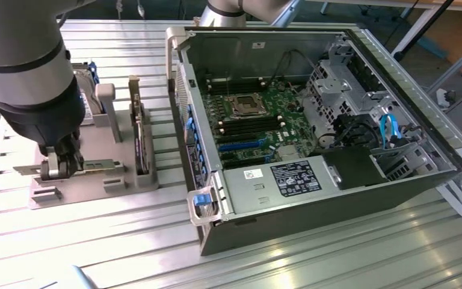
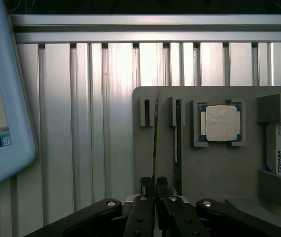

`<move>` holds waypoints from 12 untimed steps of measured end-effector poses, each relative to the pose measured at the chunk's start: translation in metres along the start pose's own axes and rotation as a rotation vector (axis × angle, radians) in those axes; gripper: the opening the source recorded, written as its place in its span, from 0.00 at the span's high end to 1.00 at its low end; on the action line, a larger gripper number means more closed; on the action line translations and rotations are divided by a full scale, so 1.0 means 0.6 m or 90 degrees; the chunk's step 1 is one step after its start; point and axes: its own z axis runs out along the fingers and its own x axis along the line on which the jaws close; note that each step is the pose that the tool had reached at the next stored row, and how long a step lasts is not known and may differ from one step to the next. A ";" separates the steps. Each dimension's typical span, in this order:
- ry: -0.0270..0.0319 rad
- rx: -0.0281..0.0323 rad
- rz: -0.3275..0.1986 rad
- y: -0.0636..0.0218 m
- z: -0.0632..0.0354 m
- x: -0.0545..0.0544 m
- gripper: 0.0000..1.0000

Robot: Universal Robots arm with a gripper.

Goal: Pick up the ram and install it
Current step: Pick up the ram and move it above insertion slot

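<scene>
Holds the ram (image 2: 156, 133) clenched in the gripper (image 2: 154, 183), upright on its thin edge at the slot nearest the edge of the grey holder (image 2: 214, 173), just beside the second ram (image 2: 178, 138), likely set so to offer both flat faces to a pinch, well apart from the open computer case (image 1: 311, 218).

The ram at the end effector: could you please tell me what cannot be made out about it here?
Wrist view: the ram is edge-on, so its chips and label are unreadable.
Wrist view: its near end is hidden by the end effector.
Exterior view: the arm blocks the slot of the holder under the end effector.
</scene>
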 end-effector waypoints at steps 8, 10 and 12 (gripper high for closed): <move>0.0001 -0.0001 0.000 0.003 -0.072 -0.003 0.86; 0.0001 -0.0001 0.000 0.004 -0.093 -0.003 0.86; 0.0000 0.0000 0.000 0.005 -0.109 -0.004 0.86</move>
